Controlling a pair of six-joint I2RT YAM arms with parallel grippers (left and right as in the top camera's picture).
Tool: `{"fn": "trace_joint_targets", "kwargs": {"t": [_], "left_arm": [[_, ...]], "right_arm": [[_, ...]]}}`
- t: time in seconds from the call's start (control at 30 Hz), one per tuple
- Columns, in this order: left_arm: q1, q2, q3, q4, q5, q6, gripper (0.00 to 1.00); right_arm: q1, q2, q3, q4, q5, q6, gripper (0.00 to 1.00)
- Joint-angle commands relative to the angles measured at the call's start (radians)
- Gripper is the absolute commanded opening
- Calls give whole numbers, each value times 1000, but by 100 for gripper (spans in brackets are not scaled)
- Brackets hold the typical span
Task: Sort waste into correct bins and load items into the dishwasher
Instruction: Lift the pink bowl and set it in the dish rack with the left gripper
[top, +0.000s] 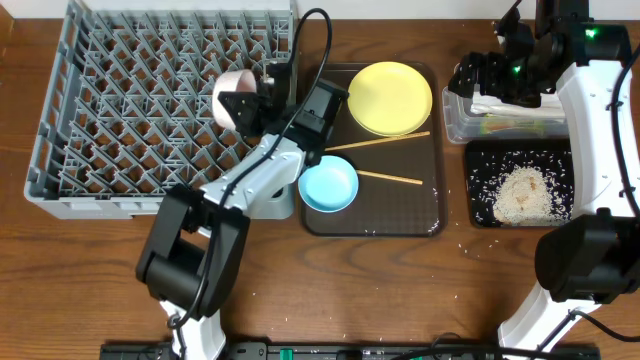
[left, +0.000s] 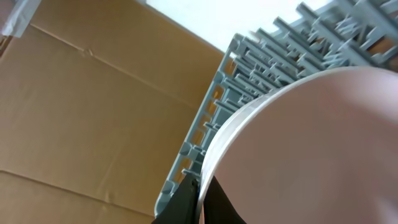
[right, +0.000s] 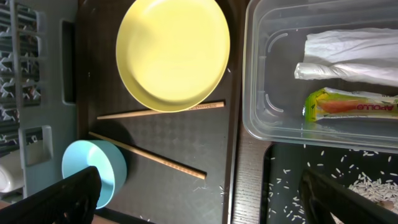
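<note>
The left arm reached from its base at the near edge of the wooden table (top: 90, 270) up to the right side of the large square grey plastic dish rack (top: 140, 110). There the left gripper (top: 250, 102) was clamped on the rim of a round pale pink bowl (top: 230, 92), which was tipped on its side over the pegs. In the left wrist view the bowl filled most of the frame and two dark fingertips (left: 185, 202) showed. Whether the bowl touched the rack could not be told. The right arm arched over the far right of the table. The right gripper (top: 497, 75) hung with jaws wide apart, holding nothing, above the clear plastic rectangular tub (right: 255, 74). That tub held a crumpled white paper napkin (right: 354, 56) and a small yellow-green wrapper (right: 351, 106). From overhead the arm hid part of the tub. Just beside the tub lay the shallow black rectangular tray (top: 485, 160) with white rice scraps (top: 522, 192), cut off in the right wrist view. The round yellow plate (top: 390, 97), light blue bowl (top: 328, 185) and two thin wooden chopsticks (top: 385, 142) lay on the dark brown serving tray (top: 420, 215).
</note>
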Motion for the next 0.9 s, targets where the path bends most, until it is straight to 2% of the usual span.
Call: {"fn": "trace_joint_targets", "kwargs": {"t": [0.0,0.4,0.47,0.53,0.6,0.87], "left_arm": [[11,47,-5,6,-52,6,7],[-95,79,-5,-20,-53,6,8],[-117,79,-5,-25,-53,6,16],[-137,79,-5,-24,-53,6,34],[-151,79,-5,-25,-52,6,39],[-188,79,-5,-41,-5,6,40]], "right_arm": [[8,-4,0,0,-3,2,99],[8,-4,0,0,-3,2,99],[8,-4,0,0,-3,2,99],[8,-4,0,0,-3,2,99],[8,-4,0,0,-3,2,99],[8,-4,0,0,-3,2,99]]}}
